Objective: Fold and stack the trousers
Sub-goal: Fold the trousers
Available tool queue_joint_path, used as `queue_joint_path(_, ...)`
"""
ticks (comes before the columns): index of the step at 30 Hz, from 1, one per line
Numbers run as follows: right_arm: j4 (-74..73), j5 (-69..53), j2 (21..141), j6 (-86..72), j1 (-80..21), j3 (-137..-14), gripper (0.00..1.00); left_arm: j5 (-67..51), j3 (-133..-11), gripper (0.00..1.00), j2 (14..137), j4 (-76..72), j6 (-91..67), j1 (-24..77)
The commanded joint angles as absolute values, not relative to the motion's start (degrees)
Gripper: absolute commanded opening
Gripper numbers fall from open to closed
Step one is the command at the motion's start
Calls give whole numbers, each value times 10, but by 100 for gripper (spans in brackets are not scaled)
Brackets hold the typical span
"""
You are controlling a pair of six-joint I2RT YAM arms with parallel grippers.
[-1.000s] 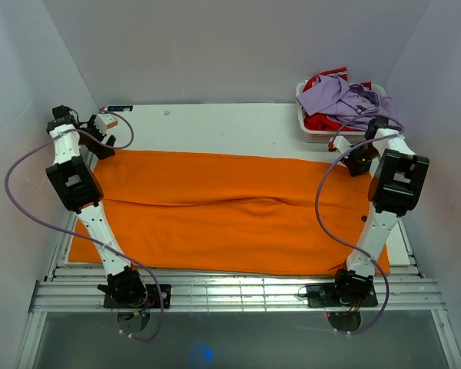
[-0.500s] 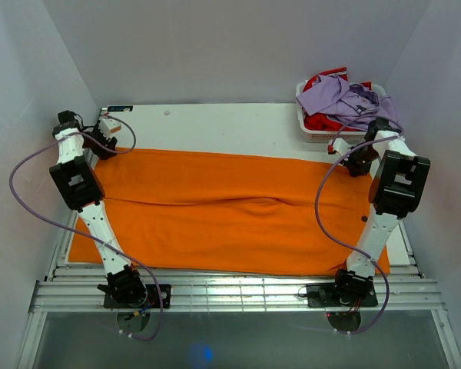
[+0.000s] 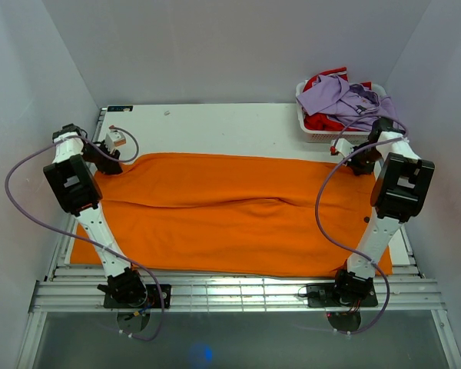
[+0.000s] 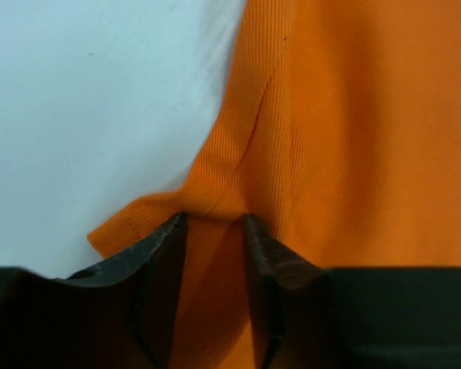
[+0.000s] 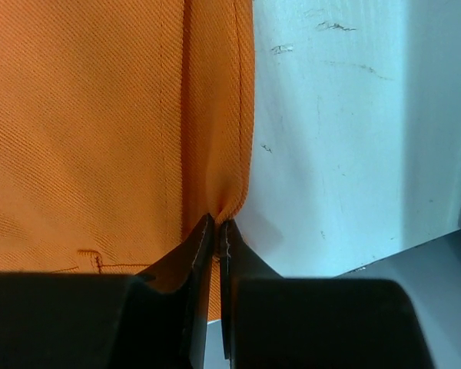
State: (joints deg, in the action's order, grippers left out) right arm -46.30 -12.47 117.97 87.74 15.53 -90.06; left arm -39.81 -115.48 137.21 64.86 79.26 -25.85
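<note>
The orange trousers (image 3: 230, 211) lie spread nearly table-wide on the white table (image 3: 215, 127). My left gripper (image 3: 110, 159) is at their far left corner. In the left wrist view its fingers (image 4: 169, 234) stand a little apart, with a fold of the orange cloth (image 4: 338, 138) loose between them. My right gripper (image 3: 361, 161) is at the far right corner. In the right wrist view the gripper (image 5: 218, 223) is shut on the trousers' stitched edge (image 5: 219, 115).
A white basket (image 3: 316, 137) at the back right holds a lilac shirt (image 3: 339, 96) and a red garment (image 3: 320, 121). Bare white tabletop (image 5: 338, 138) lies beyond the trousers. Grey walls stand close on both sides.
My left gripper has come nearer and right from the bare table onto the trousers' far left corner, which now bunches inward. My right gripper has shifted only slightly.
</note>
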Motion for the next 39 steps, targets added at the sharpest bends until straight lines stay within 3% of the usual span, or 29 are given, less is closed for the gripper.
queue_joint_path(1,-440,-115,1148,905,161,-890,8,-357,-1101,51,1353,749,798,-264)
queue_joint_path(2,-435,-113,1145,912,161,-886,8,-358,-1104,64,1339,743,795,-265)
queue_joint_path(5,-421,-108,1142,923,161,-873,8,-371,-1135,78,1325,703,782,-274)
queue_joint_path(9,-409,-107,1136,926,161,-858,8,-400,-1203,89,1330,669,789,-278)
queue_joint_path(16,-404,-109,1131,925,160,-843,8,-418,-1316,90,1416,641,781,-258)
queue_joint_path(21,-402,-106,1121,928,161,-828,8,-431,-1298,90,1424,553,722,-256)
queue_joint_path(29,-401,-109,1120,928,160,-821,8,-407,-1319,92,1488,556,683,-254)
queue_joint_path(32,-401,-111,1116,930,160,-818,8,-381,-1320,85,1509,603,700,-252)
queue_joint_path(35,-402,-112,1114,933,161,-820,8,-339,-1324,67,1529,686,743,-248)
queue_joint_path(36,-402,-112,1113,933,160,-821,8,-331,-1324,56,1533,706,751,-249)
queue_joint_path(39,-403,-113,1110,930,161,-831,8,-325,-1320,42,1531,755,765,-254)
